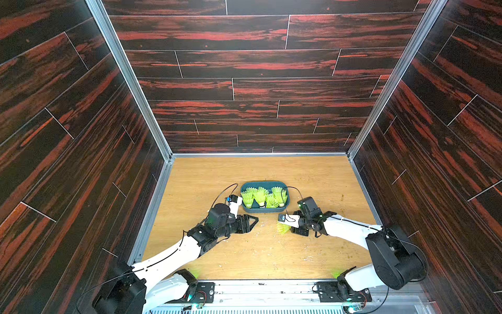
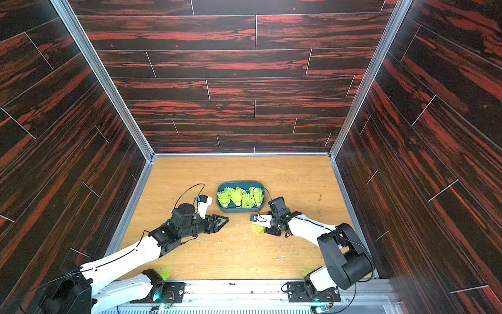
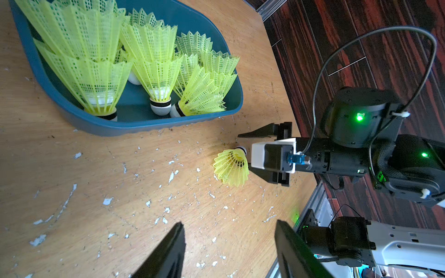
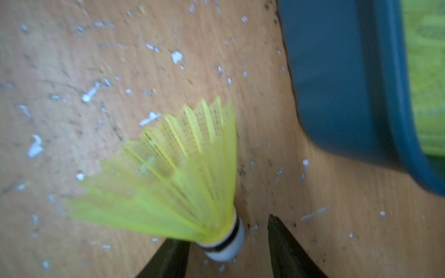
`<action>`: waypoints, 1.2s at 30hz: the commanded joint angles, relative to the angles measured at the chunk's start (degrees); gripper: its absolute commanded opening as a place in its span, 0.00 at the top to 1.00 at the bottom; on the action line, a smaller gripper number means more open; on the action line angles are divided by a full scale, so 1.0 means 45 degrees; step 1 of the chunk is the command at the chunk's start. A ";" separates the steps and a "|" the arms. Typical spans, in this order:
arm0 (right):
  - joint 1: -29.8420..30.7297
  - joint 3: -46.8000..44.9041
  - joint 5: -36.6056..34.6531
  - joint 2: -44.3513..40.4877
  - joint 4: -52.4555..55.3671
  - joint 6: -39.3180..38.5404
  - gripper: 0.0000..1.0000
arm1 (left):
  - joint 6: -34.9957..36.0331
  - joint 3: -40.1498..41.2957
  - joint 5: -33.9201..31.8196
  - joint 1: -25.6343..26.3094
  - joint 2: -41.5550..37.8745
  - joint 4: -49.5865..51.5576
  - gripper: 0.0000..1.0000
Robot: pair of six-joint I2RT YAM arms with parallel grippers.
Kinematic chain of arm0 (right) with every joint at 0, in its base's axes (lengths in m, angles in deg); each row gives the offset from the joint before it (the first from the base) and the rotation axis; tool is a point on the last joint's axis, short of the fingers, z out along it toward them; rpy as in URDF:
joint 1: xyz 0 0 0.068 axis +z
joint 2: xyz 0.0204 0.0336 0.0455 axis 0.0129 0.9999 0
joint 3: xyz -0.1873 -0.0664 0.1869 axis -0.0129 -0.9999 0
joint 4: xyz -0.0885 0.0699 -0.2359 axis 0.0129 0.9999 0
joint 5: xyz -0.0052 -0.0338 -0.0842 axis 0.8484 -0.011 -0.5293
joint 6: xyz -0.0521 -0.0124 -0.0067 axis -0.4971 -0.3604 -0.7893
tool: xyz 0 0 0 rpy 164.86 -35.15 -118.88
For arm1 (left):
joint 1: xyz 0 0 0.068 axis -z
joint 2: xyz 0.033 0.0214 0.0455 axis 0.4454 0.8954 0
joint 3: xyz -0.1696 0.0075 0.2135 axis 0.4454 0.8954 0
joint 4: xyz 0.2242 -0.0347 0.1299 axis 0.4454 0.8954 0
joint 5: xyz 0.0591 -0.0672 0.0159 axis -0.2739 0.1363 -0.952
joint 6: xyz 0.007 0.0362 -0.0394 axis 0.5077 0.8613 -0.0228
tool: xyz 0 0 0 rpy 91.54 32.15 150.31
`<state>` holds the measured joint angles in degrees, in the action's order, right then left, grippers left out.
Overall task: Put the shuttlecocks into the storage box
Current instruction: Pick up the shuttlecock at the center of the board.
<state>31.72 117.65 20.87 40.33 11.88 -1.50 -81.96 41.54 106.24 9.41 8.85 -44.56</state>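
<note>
The wooden table (image 1: pixel 217 176) is seen whole only in the top views. The teal storage box (image 1: pixel 260 210) sits near its middle, with an arm reaching in from each side of it. The box holds a cluster of shuttlecocks (image 1: pixel 262 197). They read there as a yellow-green mass, and the left wrist view shows them closely (image 3: pixel 154 55): mesh skirts nested into one another, with white corks and dark bands pointing toward the box wall (image 3: pixel 134 125).

The left gripper (image 1: pixel 254 221) hovers in front of the box, on its left side. The left wrist view shows its fingers spread wide over bare table with nothing between them (image 3: pixel 228 223). The right gripper (image 3: pixel 244 152) is low at the table in front of the box's right end, mostly hidden under its own camera housing in both top views.

The blurred right wrist view shows this gripper's grasp (image 4: pixel 221 231). The fingers are apart, one on each side of the cork of a loose shuttlecock (image 4: pixel 183 180). One finger (image 4: pixel 168 255) meets the skirt's base, and a gap separates the other from the cork. This shuttlecock lies on its side on the table just beside the box, skirt flaring away from the gripper (image 1: pixel 283 227).

Small white flecks (image 3: pixel 107 201), faint in the top views, litter the wood.
</note>
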 commanded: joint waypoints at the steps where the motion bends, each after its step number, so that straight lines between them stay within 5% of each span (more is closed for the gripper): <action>1: 0.0201 0.0257 0.0202 0.0230 0.0438 -0.0032 0.49 | -0.0012 0.0109 -0.0075 0.0009 -0.0348 -0.0196 0.37; 24: 0.0208 0.0356 0.0255 0.0422 0.0418 0.0978 0.69 | -0.2058 0.1314 0.0402 0.0003 0.0998 -0.2638 0.37; 36: 0.0539 0.1198 0.1483 -0.0468 0.2109 0.1269 0.81 | -0.1776 0.1071 0.0325 0.0001 0.0985 -0.2361 0.37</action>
<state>33.14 120.91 23.87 40.09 17.17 2.80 -90.90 47.13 107.57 9.41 13.55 -55.08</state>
